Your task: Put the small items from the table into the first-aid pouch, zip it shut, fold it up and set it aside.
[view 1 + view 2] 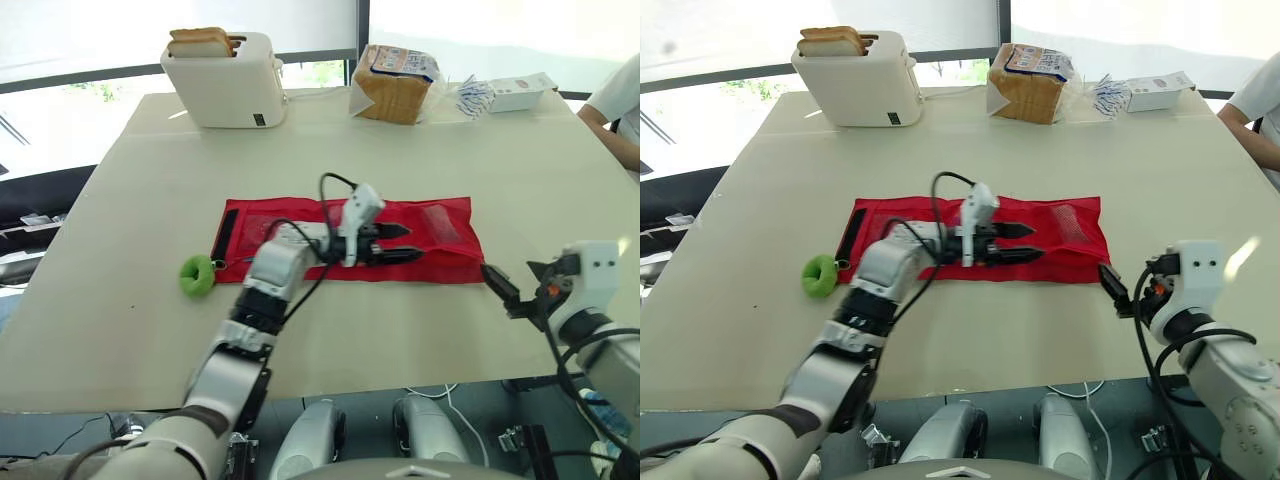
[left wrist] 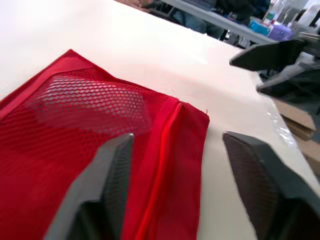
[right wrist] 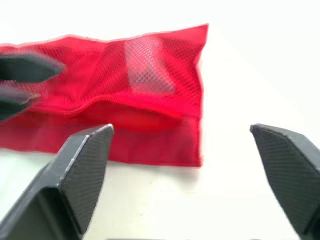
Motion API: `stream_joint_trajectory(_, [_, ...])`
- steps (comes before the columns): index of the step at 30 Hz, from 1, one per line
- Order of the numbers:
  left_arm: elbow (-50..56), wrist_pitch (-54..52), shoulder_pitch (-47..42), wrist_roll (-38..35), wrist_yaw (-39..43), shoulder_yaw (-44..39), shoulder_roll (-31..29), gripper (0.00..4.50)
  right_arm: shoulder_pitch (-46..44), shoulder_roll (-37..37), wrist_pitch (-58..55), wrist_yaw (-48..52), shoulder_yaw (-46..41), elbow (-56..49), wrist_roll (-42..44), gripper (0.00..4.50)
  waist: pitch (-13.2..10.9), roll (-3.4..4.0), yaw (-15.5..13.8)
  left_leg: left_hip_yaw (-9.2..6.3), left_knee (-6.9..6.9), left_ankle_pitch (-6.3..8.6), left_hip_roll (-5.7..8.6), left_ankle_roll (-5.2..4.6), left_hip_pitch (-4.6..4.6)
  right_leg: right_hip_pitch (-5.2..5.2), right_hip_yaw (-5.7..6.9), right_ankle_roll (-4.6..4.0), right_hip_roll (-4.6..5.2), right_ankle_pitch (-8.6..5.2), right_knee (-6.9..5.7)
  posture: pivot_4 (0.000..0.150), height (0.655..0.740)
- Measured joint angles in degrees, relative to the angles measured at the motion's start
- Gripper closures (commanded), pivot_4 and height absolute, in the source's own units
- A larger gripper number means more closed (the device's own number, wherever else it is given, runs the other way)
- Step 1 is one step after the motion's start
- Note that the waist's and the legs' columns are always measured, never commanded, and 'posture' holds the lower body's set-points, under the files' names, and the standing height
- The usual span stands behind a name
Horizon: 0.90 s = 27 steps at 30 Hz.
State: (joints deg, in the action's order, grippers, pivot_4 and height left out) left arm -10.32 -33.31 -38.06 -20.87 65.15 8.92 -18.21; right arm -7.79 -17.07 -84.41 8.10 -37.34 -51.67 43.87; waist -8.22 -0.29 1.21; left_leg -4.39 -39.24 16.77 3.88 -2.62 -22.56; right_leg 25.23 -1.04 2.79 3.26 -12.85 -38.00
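A red first-aid pouch (image 1: pixel 445 232) lies flat and unfolded in the middle of the table, mesh side up, with a clear packet inside its mesh pocket (image 2: pixel 90 107). My left gripper (image 1: pixel 404 244) hovers open just over the pouch's middle, near its front zipper edge, with nothing between its fingers. My right gripper (image 1: pixel 506 290) stands open above the table just off the pouch's right front corner, also empty. A green ring-shaped item (image 1: pixel 197 275) lies on the table at the pouch's left end, by a black strap (image 1: pixel 225 236).
A white toaster (image 1: pixel 228 82) with bread slices stands at the back left. A bagged loaf (image 1: pixel 393 84), loose packets (image 1: pixel 470 96) and a white box (image 1: pixel 522 92) sit at the back right. A person's sleeve (image 1: pixel 620 98) shows at the right edge.
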Motion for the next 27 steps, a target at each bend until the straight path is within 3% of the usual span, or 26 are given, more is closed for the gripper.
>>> stream_joint_trajectory(4, [10.46, 0.62, 10.27, -5.13, 2.05, -7.08, -7.28, 0.06, -8.23, -5.2, -7.69, 0.53, -0.9, 10.7, 0.88, 0.0, 0.01, 0.04, -0.97, -0.08, 0.0, 0.0, 0.02, 0.0, -0.03, -0.03, 0.13, -0.01, 0.12, -0.01, 0.07, 0.15, 0.74])
stream_joint_trajectory(11, [22.49, -3.75, 21.92, -16.84, 5.09, -16.94, -16.12, 0.06, -14.85, -9.73, -7.69, 4.03, 2.54, 29.2, -0.5, 0.0, 0.01, 0.06, -0.63, -0.02, 0.0, 0.0, 0.05, 0.0, -0.04, -0.03, 0.14, -0.01, 0.21, 0.0, 0.04, 0.15, 0.74])
stream_joint_trajectory(17, [26.56, -4.07, 30.54, -20.42, 4.95, -20.3, -18.73, 0.06, -15.2, -12.55, -5.16, 9.7, 8.94, 39.6, -1.15, 0.0, 0.01, 0.06, -0.52, -0.01, 0.01, 0.0, 0.03, -0.01, -0.03, -0.04, 0.14, -0.02, 0.19, 0.0, 0.05, 0.15, 0.74])
stream_joint_trajectory(27, [23.09, 1.75, 33.24, -20.08, 6.47, -20.67, -18.78, 0.06, -16.32, -10.17, 2.37, 16.74, 15.54, 43.03, 0.13, 0.0, 0.0, 0.07, -0.49, -0.01, 0.02, 0.0, 0.01, -0.01, 0.0, -0.06, 0.14, -0.02, 0.19, 0.0, 0.08, 0.15, 0.74])
